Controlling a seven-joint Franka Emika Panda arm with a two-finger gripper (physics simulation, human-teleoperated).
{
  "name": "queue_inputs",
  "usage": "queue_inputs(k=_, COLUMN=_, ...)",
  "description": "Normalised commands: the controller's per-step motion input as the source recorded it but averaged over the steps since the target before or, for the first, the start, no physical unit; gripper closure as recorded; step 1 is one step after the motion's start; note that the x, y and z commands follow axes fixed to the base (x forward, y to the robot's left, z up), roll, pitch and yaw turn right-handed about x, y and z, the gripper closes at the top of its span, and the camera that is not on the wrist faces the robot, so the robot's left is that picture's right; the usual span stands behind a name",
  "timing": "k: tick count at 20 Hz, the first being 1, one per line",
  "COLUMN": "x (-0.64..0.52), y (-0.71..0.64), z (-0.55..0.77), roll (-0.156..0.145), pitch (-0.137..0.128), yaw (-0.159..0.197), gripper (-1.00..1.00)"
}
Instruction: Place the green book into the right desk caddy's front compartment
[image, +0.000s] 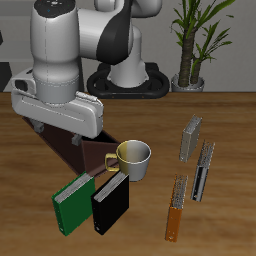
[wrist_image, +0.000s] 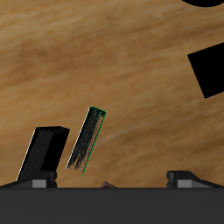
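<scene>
The green book (image: 72, 203) stands tilted on the table near the front edge, right beside the black book (image: 110, 203). In the wrist view the green book (wrist_image: 87, 140) shows edge-on next to the black book (wrist_image: 44, 153). My gripper (image: 58, 125) hangs open and empty well above the table, farther back than the books; in the wrist view (wrist_image: 112, 179) its fingertips (wrist_image: 35, 179) stand wide apart. A dark brown caddy (image: 95, 155) shows only partly behind my arm, beside the mug.
A cream mug (image: 133, 158) stands behind the black book. Three narrow upright things stand on the far side of the mug: a grey one (image: 190, 138), a silver-grey one (image: 203, 170) and an orange one (image: 176, 208). A black square patch (wrist_image: 210, 70) shows in the wrist view.
</scene>
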Motion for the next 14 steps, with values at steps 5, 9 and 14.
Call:
queue_inputs(k=5, x=0.27, y=-0.01, z=-0.33, roll=-0.020, pitch=0.016, yaw=-0.071, gripper=-1.00)
queue_inputs(k=9, x=0.11, y=0.08, z=-0.22, roll=-0.001, pitch=-0.011, yaw=-0.048, gripper=-1.00)
queue_inputs(k=14, x=0.04, y=0.03, z=-0.15, roll=0.007, pitch=-0.001, yaw=-0.036, gripper=-1.00)
